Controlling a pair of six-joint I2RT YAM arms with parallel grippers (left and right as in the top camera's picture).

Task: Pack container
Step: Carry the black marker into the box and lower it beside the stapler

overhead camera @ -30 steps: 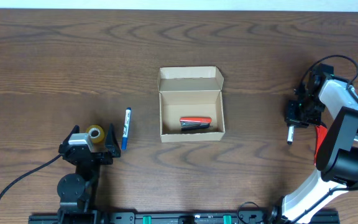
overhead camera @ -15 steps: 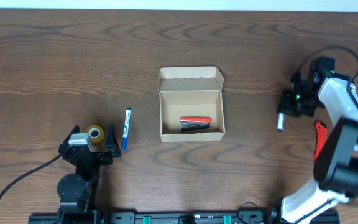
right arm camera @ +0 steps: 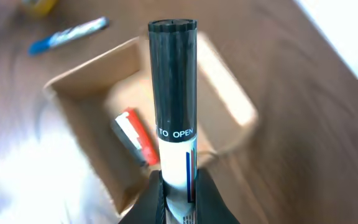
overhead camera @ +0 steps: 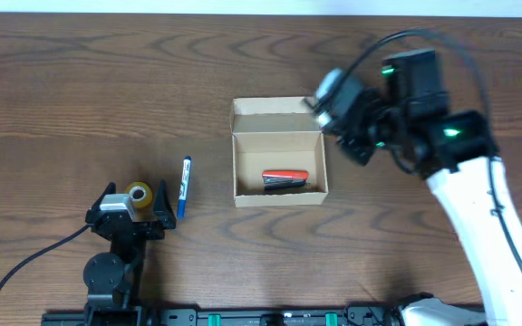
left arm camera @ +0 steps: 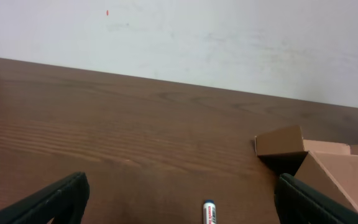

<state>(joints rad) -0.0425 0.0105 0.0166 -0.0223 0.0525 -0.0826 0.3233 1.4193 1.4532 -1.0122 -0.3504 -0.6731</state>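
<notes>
Running dark brown with wood grain across the table (overhead camera: 80, 81). Showing plain tan-brown on the container (overhead camera: 277, 116), red over black on the stapler (overhead camera: 285, 180). Pairing a black cap (white lettering) with a white, blue-and-red-striped barrel on the marker (right arm camera: 174, 112). Showing yellow on the tape roll (overhead camera: 138, 192), blue and white on the pen (overhead camera: 183, 187).

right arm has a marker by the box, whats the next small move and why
Probably carry the marker a little left, over the open container: the right gripper holds it about at the right rim, and bare floor shows behind the red stapler.
</notes>
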